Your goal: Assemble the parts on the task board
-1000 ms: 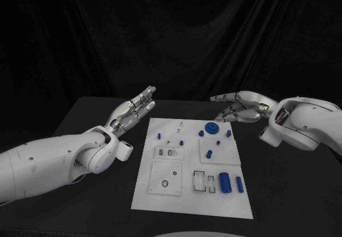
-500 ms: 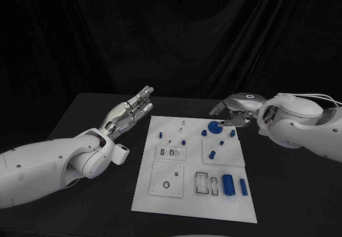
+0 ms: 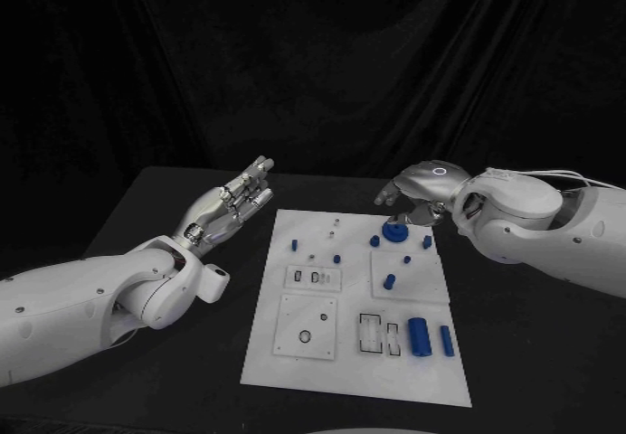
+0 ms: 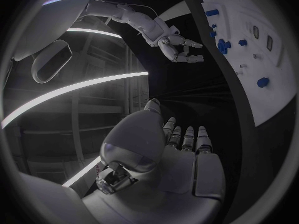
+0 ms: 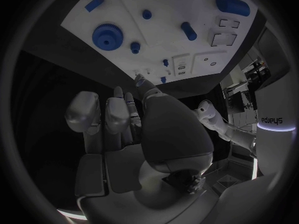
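The white task board (image 3: 303, 357) lies in the middle of the black table. A blue gear (image 3: 392, 233) sits near its far edge, with small blue pegs (image 3: 295, 244) around it. Two blue cylinders (image 3: 419, 336) lie at the near right. My right hand (image 3: 415, 194) hovers over the board's far right corner, just behind the gear, fingers apart and pointing down, holding nothing. The right wrist view shows its fingers (image 5: 116, 115) short of the gear (image 5: 107, 36) and board (image 5: 181, 7). My left hand (image 3: 235, 201) is raised left of the board, flat and open.
The board carries white inset plates with slots (image 3: 310, 278) and a ring hole (image 3: 304, 337). Black table surface (image 3: 170, 217) surrounds the board. A dark curtain hangs behind. In the left wrist view the right hand (image 4: 176, 43) hangs beside the board (image 4: 274, 84).
My right hand has swung in from the right, turned palm down and come closer above the gear. The left hand has stayed raised and open, hardly shifting.
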You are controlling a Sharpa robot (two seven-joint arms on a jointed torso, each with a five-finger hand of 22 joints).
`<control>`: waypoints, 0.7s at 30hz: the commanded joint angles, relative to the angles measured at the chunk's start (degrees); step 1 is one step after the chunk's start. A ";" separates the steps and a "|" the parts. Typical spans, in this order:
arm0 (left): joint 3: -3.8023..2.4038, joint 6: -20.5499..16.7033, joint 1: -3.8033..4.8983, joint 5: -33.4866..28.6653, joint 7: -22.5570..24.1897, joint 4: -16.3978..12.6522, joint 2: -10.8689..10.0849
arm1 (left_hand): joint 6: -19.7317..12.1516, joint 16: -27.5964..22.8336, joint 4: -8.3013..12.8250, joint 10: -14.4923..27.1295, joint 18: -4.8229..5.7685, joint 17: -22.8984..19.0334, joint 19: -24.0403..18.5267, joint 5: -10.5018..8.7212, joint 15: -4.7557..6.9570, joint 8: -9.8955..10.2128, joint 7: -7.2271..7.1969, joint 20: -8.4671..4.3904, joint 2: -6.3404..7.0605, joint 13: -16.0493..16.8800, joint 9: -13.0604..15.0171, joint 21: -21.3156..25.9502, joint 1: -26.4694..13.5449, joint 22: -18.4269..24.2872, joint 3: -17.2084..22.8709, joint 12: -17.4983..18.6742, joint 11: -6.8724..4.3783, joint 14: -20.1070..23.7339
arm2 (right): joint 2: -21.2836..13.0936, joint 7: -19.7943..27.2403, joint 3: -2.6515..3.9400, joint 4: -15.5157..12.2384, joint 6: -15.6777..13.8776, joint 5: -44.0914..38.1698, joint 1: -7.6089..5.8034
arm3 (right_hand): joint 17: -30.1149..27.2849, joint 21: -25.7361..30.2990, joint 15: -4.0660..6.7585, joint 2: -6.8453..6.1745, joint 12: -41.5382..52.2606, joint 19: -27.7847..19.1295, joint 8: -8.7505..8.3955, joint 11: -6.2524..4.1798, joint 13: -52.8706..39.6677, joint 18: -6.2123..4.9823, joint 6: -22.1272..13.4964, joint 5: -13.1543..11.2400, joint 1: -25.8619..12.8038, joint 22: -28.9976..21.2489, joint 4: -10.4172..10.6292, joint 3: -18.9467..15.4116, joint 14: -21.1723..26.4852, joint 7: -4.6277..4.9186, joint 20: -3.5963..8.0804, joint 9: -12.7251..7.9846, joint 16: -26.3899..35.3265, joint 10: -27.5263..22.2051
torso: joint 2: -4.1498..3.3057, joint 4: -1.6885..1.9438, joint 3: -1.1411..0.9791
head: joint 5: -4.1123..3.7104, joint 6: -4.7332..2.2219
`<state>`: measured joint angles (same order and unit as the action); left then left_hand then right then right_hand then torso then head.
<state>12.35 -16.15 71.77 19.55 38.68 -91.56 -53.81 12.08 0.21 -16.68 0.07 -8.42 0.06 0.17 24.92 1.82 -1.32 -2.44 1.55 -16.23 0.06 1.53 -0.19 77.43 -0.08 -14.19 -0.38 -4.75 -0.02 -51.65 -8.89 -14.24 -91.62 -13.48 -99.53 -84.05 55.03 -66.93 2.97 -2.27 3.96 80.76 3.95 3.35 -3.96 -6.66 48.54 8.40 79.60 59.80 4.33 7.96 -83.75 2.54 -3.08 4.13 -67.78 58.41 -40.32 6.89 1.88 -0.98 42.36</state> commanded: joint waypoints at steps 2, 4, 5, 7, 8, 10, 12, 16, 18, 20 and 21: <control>-0.06 1.11 0.20 0.31 6.75 0.04 0.11 | -0.12 -0.21 0.00 -0.07 -0.46 -0.06 -0.17 0.64 0.89 -0.17 0.45 0.60 -0.10 -0.06 0.01 0.19 0.90 0.08 0.43 0.38 0.61 0.02 | 0.72 -0.62 0.03 1.02 -1.44 -2.00 0.96 | -0.02 -0.70 0.09 -1.10 0.09 -0.57 -0.07 0.04 0.00 0.43 0.47 -0.72 -0.29 0.93 0.63 -0.16 -1.50 -0.45 -0.01 -0.07 -0.38 1.43 | 0.38 0.12 0.12 | -0.40 0.02; -0.06 1.27 0.20 0.31 6.64 0.10 0.10 | -0.13 -0.21 0.02 -0.07 -0.45 -0.06 -0.17 0.85 0.77 -0.17 0.54 0.72 -0.10 -0.06 0.01 0.19 1.08 0.08 0.53 0.38 0.70 0.02 | 1.02 -0.40 0.04 1.45 -1.19 -2.01 1.33 | -0.13 -0.96 0.05 -1.37 -0.15 -0.68 -0.21 0.04 0.08 0.45 0.34 -1.43 -0.52 1.28 0.90 -0.33 -1.46 -0.30 -0.04 -0.16 -0.42 1.49 | 0.45 0.14 0.13 | -0.57 0.06; -0.06 1.31 0.20 0.31 6.61 0.12 0.12 | -0.14 -0.21 0.04 -0.07 -0.45 -0.06 -0.17 0.97 0.72 -0.17 0.59 0.77 -0.10 -0.06 0.01 0.19 1.20 0.08 0.60 0.38 0.76 0.02 | 1.10 -0.34 0.04 1.57 -1.08 -2.01 1.45 | -0.12 -1.05 0.05 -1.44 -0.23 -0.73 -0.26 0.02 0.11 0.45 0.23 -1.82 -0.68 1.42 1.08 -0.42 -1.45 -0.26 -0.05 -0.20 -0.48 1.47 | 0.46 0.14 0.13 | -0.61 0.11; -0.06 1.38 0.20 0.31 6.56 0.15 0.14 | -0.19 -0.21 0.05 -0.07 -0.45 -0.06 -0.17 1.12 0.67 -0.16 0.64 0.82 -0.11 -0.06 0.00 0.19 1.30 0.08 0.66 0.38 0.81 0.02 | 1.26 -0.19 0.04 1.82 -0.72 -2.01 1.76 | -0.22 -1.14 0.03 -1.61 -0.39 -0.88 -0.28 0.08 0.18 0.43 0.10 -2.53 -0.95 1.58 1.42 -0.62 -1.41 -0.20 -0.08 -0.24 -0.51 1.20 | 0.54 0.11 0.13 | -0.66 0.22; -0.06 1.44 0.20 0.31 6.51 0.16 0.14 | -0.19 -0.21 0.05 -0.07 -0.45 -0.06 -0.17 1.12 0.67 -0.16 0.64 0.82 -0.11 -0.06 0.00 0.19 1.30 0.08 0.66 0.38 0.81 0.02 | 1.40 -0.05 0.04 2.01 -0.43 -2.02 2.00 | -0.17 -1.26 0.00 -1.71 -0.46 -0.91 -0.29 0.14 0.22 0.45 0.04 -2.81 -1.00 1.77 1.53 -0.70 -1.40 -0.13 -0.10 -0.26 -0.59 0.94 | 0.60 0.15 0.14 | -0.67 0.08; -0.06 1.54 0.20 0.31 6.44 0.16 0.12 | -0.11 -0.21 0.04 -0.07 -0.45 -0.06 -0.17 1.18 0.61 -0.17 0.67 0.86 -0.11 -0.06 0.01 0.19 1.35 0.08 0.69 0.38 0.83 0.02 | 1.70 0.28 0.04 2.39 0.15 -2.02 2.37 | -0.28 -1.36 -0.12 -1.84 -0.56 -1.06 -0.43 0.39 0.33 0.45 -1.27 -2.99 -0.89 1.97 1.69 -0.75 -1.36 -0.03 -0.18 -0.42 -0.63 0.03 | 0.67 0.25 0.14 | -0.57 -0.15; -0.06 1.69 0.20 0.31 6.38 0.21 0.12 | -0.12 -0.21 0.03 -0.07 -0.44 -0.06 -0.17 1.20 0.57 -0.17 0.68 0.89 -0.12 -0.06 0.01 0.19 1.37 0.08 0.71 0.38 0.85 0.02 | 1.96 0.57 0.04 2.73 0.65 -2.02 2.64 | -0.46 -1.34 -0.40 -1.86 -0.53 -1.21 -0.45 0.96 0.38 0.46 -2.07 -2.94 -0.68 2.02 1.75 -0.71 -1.31 -0.02 -0.36 -0.49 -0.59 -0.46 | 0.74 0.22 0.16 | -0.50 -0.16; -0.06 2.07 0.20 0.31 6.26 0.49 0.31 | 1.34 -0.21 -0.02 -0.07 -0.48 -0.06 -0.17 1.31 0.34 -0.41 1.53 1.20 -0.15 -0.06 0.20 0.19 1.69 0.08 0.98 0.38 1.58 0.02 | 2.46 0.61 0.04 3.39 1.77 -2.02 3.34 | -0.65 -1.62 -1.24 -1.38 -0.39 -1.46 -0.32 1.72 0.37 0.51 -1.74 -0.63 0.59 2.57 1.35 -0.08 -1.19 -0.31 -1.05 -0.45 -0.72 -0.44 | 0.89 0.27 0.16 | -0.31 0.14; -0.06 2.20 0.20 0.31 6.23 0.64 0.40 | 1.46 -0.21 -0.03 -0.07 -0.48 -0.06 -0.17 1.31 0.34 -0.43 1.57 1.21 -0.16 -0.06 0.22 0.19 1.69 0.08 0.99 0.38 1.61 0.02 | 2.88 0.70 0.04 3.95 1.98 -2.03 3.69 | -0.66 -1.75 -1.35 -1.17 -0.40 -1.53 -0.23 1.80 0.38 0.49 -0.98 0.43 1.10 2.81 1.06 0.24 -1.16 -0.39 -1.24 -0.39 -0.81 -0.37 | 0.92 0.35 0.15 | -0.28 0.23; -0.06 2.30 0.20 0.31 6.21 0.75 0.46 | 1.46 -0.21 -0.03 -0.07 -0.48 -0.06 -0.17 1.31 0.34 -0.43 1.57 1.21 -0.16 -0.06 0.22 0.19 1.69 0.08 0.99 0.38 1.61 0.02 | 3.30 0.81 0.04 4.49 2.06 -2.03 3.94 | -0.67 -1.81 -1.32 -1.03 -0.40 -1.58 -0.12 1.79 0.39 0.46 -0.09 1.01 1.31 2.95 0.93 0.44 -1.13 -0.46 -1.28 -0.32 -0.87 -0.33 | 0.94 0.40 0.16 | -0.24 0.25; -0.06 2.34 0.20 0.31 6.20 0.81 0.50 | 1.46 -0.21 -0.03 -0.07 -0.48 -0.06 -0.17 1.31 0.34 -0.43 1.57 1.21 -0.16 -0.06 0.22 0.19 1.69 0.08 0.99 0.38 1.61 0.02 | 3.53 0.91 0.04 4.80 2.07 -2.03 4.05 | -0.67 -1.84 -1.35 -0.97 -0.39 -1.60 -0.08 1.81 0.38 0.46 0.29 1.26 1.38 3.01 0.89 0.54 -1.13 -0.59 -1.31 -0.29 -0.90 -0.28 | 0.99 0.33 0.19 | -0.14 0.41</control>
<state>12.34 -14.81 71.78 19.67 38.71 -90.77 -53.43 13.30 0.21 -16.67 0.01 -8.41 0.09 0.17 25.84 1.83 -1.55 -0.80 2.36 -16.31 0.09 1.71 -0.19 78.41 -0.09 -13.55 -0.38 -3.65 -0.02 -48.31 -8.27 -14.25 -87.15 -12.44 -100.77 -80.18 54.38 -68.51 2.11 -3.09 3.60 79.33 3.70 4.85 -3.68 -6.68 48.57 9.50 80.46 62.77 5.29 8.15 -83.92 1.98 -4.10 3.77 -68.55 58.06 -39.45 7.19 2.05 -1.25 42.58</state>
